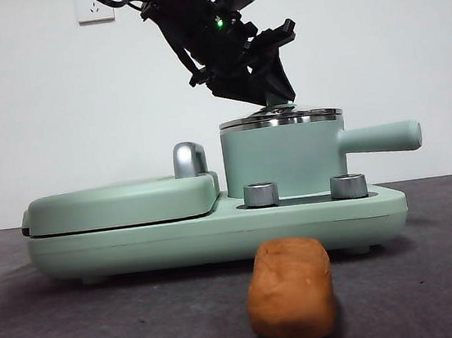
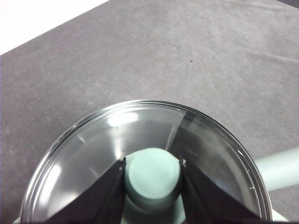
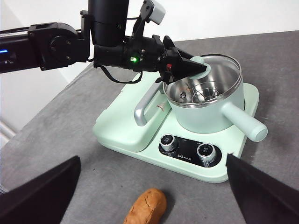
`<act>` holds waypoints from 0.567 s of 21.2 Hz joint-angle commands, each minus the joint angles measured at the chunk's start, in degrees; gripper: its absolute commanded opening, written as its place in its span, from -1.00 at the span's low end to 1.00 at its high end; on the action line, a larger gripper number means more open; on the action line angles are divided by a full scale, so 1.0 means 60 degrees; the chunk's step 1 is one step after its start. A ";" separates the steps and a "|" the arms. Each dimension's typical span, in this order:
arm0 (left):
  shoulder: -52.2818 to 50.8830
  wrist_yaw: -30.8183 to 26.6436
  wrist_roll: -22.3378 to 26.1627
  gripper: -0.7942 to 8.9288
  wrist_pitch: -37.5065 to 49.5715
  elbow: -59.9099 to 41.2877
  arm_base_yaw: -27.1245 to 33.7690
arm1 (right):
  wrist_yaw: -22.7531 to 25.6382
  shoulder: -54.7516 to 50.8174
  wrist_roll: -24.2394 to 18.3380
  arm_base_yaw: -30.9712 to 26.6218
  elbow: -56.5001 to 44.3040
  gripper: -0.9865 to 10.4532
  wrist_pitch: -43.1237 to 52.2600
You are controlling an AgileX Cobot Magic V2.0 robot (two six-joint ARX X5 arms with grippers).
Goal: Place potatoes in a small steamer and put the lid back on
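Tabletop potato (image 1: 291, 289) lies outside steamer (image 1: 284, 160), lid (image 2: 140, 154) apparently seated.

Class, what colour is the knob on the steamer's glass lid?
Mint green. The knob shows best in the left wrist view, between the left gripper's black jaws.

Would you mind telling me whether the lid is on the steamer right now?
On. The lid sits level on the small steamer rim, with the left end effector closed around its knob.
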 commanded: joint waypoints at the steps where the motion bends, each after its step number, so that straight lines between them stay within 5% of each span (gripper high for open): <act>1: -0.0368 0.0117 -0.0055 -0.68 -0.0182 0.0288 -0.0113 | -0.0011 0.0058 -0.0113 0.0000 0.0127 0.04 0.0062; 12: -0.2922 0.0117 0.0430 -0.73 -0.2044 0.0288 0.0160 | -0.0040 0.1526 0.0266 0.0357 0.0127 0.04 -0.0670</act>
